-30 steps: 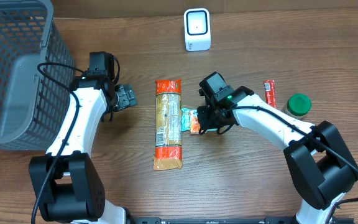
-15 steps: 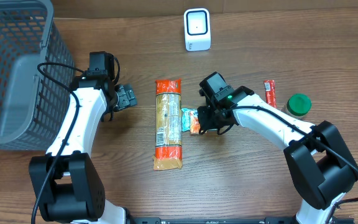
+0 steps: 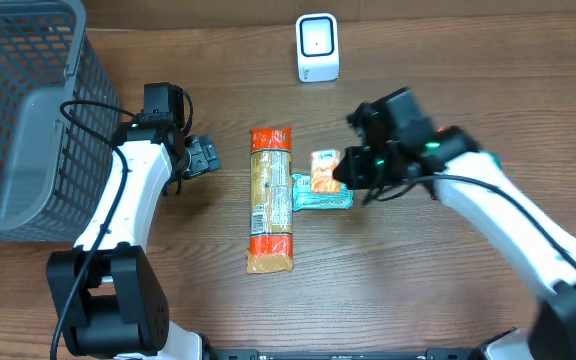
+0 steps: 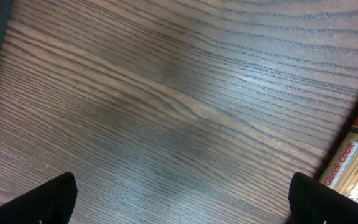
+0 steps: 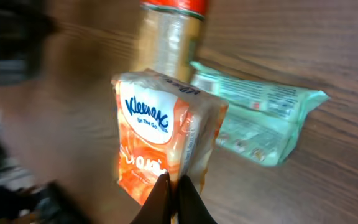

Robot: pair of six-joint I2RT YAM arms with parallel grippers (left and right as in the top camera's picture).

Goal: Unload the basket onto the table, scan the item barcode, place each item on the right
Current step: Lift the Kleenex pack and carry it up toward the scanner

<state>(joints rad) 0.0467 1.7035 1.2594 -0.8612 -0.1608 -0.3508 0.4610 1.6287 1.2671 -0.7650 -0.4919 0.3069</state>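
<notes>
Tissue pack (image 5: 163,140) held aloft, one edge clamped in the right gripper (image 5: 173,198), on the robot's side of the scanner (image 3: 317,47), long axis roughly toward it. The left gripper (image 3: 204,156), wide open and empty, is farther from the scanner.

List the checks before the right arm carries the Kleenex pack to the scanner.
1. Grip: right fingers shut on the Kleenex pack: ok, though they pinch only its edge.
2. Pack clear of the green packet: ok.
3. Barcode side known: cannot tell; only the logo face shows.
4. Table between the pack and the white scanner bare: ok.
5. Other arm: left fingers open, on the far side of the pasta bag: ok.
</notes>
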